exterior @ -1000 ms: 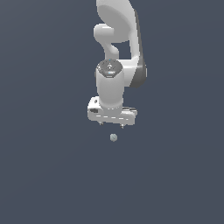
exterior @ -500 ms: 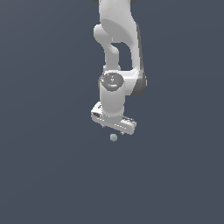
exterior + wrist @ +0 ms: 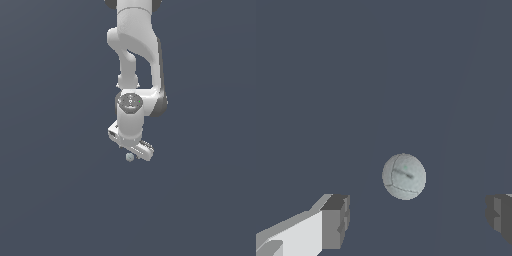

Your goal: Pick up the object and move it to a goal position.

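Note:
The object (image 3: pixel 130 157) is a tiny pale grey-blue ball lying on the dark surface, just under the white hand in the exterior view. In the wrist view the ball (image 3: pixel 404 176) shows large, with faint seams and a small mark. My gripper (image 3: pixel 416 222) stands open directly over it, and the ball sits close to the line between the two dark fingertips (image 3: pixel 336 221), nearer this one, touching neither. In the exterior view the gripper (image 3: pixel 132 151) is turned at a slant, and its fingers are hidden behind the hand.
The white arm (image 3: pixel 135 55) reaches down from the top of the exterior view. A plain dark grey-blue floor (image 3: pixel 55 200) lies all around, and no other object shows.
The hand has come lower towards the ball and has turned about its vertical axis, so its bar now sits at a slant. The ball has stayed where it was.

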Controlling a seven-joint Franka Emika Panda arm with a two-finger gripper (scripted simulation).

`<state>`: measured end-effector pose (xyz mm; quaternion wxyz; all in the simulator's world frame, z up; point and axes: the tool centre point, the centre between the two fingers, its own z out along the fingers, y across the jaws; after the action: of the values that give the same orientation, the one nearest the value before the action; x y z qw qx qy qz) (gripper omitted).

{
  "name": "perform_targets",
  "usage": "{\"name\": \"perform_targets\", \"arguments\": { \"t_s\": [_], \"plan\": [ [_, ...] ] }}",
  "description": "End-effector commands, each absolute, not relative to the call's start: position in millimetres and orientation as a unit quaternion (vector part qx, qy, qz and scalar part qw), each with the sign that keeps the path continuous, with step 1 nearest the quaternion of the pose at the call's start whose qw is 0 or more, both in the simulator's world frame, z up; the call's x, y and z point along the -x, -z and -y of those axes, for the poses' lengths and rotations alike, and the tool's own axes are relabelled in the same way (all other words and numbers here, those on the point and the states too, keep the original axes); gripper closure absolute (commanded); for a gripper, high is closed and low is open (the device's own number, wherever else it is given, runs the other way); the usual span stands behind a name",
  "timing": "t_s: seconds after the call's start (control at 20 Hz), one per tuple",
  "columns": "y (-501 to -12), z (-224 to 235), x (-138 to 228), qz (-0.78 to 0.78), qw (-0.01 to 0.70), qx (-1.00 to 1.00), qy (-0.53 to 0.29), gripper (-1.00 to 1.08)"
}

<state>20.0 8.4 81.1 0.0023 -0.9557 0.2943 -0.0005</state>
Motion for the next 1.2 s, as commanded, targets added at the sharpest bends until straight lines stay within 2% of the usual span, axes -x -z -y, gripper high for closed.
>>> {"name": "perform_targets", "arguments": {
  "t_s": [0.0, 0.55, 1.15],
  "plan": [
    [-76, -9, -20, -0.309, 0.001, 0.951, 0.0, -0.92],
    [-68, -9, -20, -0.323, 0.0, 0.946, 0.0, -0.92],
    [-22, -9, -19, -0.325, 0.0, 0.946, 0.0, -0.92]
  ]
}}
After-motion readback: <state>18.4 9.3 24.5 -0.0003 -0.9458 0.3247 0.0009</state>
